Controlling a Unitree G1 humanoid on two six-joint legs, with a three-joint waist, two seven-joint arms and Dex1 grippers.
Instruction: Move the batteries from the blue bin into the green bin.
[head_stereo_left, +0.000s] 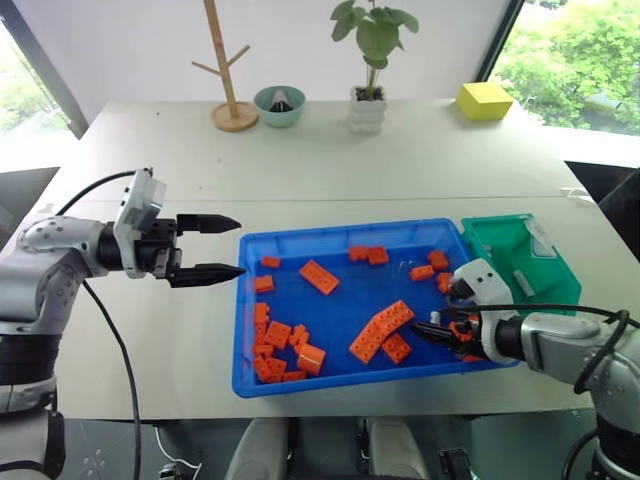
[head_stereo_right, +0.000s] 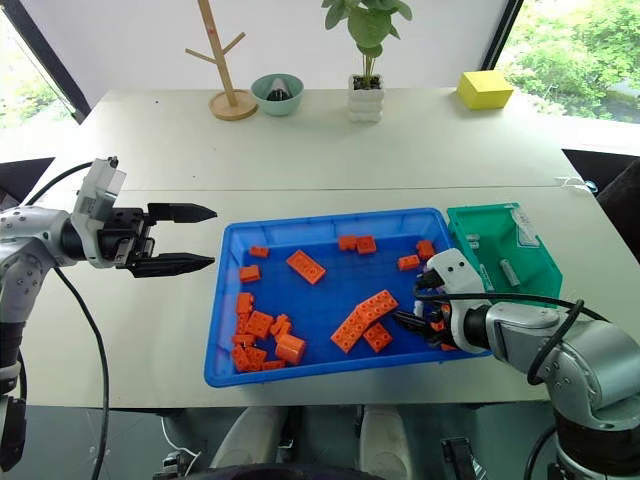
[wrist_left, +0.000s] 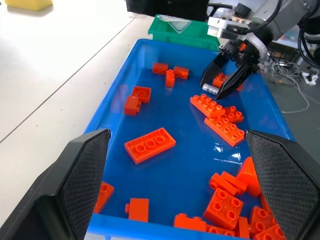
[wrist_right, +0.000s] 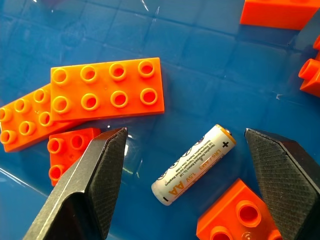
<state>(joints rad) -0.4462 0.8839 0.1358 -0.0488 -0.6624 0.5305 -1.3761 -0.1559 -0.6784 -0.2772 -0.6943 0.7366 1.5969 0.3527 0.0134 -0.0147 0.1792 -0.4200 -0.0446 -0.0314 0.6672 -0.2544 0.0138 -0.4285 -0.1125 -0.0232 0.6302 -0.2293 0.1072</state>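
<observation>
right gripper (wrist_right: 182, 187): low inside the blue bin (head_stereo_left: 330, 385) at its end nearest the green bin (head_stereo_left: 500, 245), fingers spread wide, holding nothing.
battery (wrist_right: 194, 164): a white aa cell lying flat on the blue floor, between the right gripper's two fingers and touching neither (it lies slantwise across the gap).
bricks by the right gripper: a flat eight-stud orange brick (wrist_right: 106, 90) lies just beyond one finger, overlapping a second long one; a small orange block (wrist_right: 237, 214) sits just beside the battery's near side.
left gripper (head_stereo_left: 222, 247): held above the bare surface (head_stereo_left: 400, 160) just outside the blue bin's far end from the right gripper, pointing across toward that gripper, fingers wide apart and empty.
other bricks: scattered over the bin floor between the two grippers, with a heap (head_stereo_left: 280, 350) in the front corner at the left gripper's end.
green bin: touching the blue bin's short wall, just behind the right gripper; a few pale batteries (head_stereo_left: 523, 282) lie inside it.
far side of the surface: wooden stand, teal bowl, potted plant, yellow block, all well apart from both grippers.
</observation>
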